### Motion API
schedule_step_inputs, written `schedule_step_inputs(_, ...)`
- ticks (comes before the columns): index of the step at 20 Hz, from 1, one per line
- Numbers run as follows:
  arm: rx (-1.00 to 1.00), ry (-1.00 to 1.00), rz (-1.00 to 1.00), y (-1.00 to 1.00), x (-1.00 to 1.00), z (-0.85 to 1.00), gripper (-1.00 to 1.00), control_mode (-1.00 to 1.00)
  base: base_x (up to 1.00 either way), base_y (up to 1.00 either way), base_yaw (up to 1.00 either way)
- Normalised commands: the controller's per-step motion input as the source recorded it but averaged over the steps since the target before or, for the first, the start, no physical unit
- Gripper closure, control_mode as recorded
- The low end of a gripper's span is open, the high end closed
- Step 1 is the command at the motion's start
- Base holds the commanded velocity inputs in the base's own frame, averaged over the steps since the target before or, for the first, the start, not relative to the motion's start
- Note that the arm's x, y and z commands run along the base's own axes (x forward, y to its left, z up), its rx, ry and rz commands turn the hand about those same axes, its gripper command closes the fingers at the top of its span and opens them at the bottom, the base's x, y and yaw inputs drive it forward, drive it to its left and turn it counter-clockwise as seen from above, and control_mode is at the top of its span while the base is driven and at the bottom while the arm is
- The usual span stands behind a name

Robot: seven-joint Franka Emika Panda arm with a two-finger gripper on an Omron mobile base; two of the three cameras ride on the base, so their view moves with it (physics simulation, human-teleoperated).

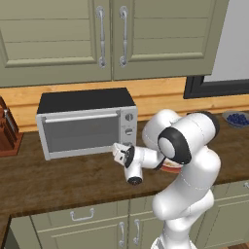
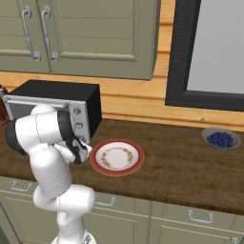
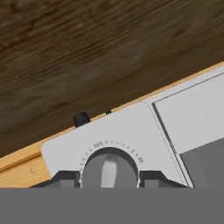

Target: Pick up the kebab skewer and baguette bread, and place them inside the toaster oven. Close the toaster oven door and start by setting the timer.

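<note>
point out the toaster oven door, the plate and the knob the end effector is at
toaster oven door (image 1: 80, 132): left base view, middle of the glass panel
plate (image 2: 117, 157): right base view, white centre
knob (image 3: 109, 173): hand view, its raised grip bar, between the fingertips

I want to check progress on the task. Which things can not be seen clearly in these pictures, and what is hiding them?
- Inside of the toaster oven: left base view, the shut toaster oven door shows only grey glass; skewer or bread inside cannot be told.
- Gripper on the knob: hand view, the bottom edge cuts the fingertips, so contact is uncertain.
- Plate: left base view, the arm covers most of it.
- Bowl contents: right base view, too small to name.
</note>
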Motion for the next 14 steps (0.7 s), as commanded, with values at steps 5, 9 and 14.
schedule_step_inputs(5,0.30,0.00,0.00,0.00,0.00,0.00,1.00,-1.00,0.00,0.00,0.00)
schedule_step_inputs(9,0.30,0.00,-0.01,0.00,0.00,0.00,1.00,-1.00,0.00,0.00,0.00)
schedule_step_inputs(14,0.30,0.00,-0.01,0.00,0.01,0.00,1.00,-1.00,0.00,0.00,0.00)
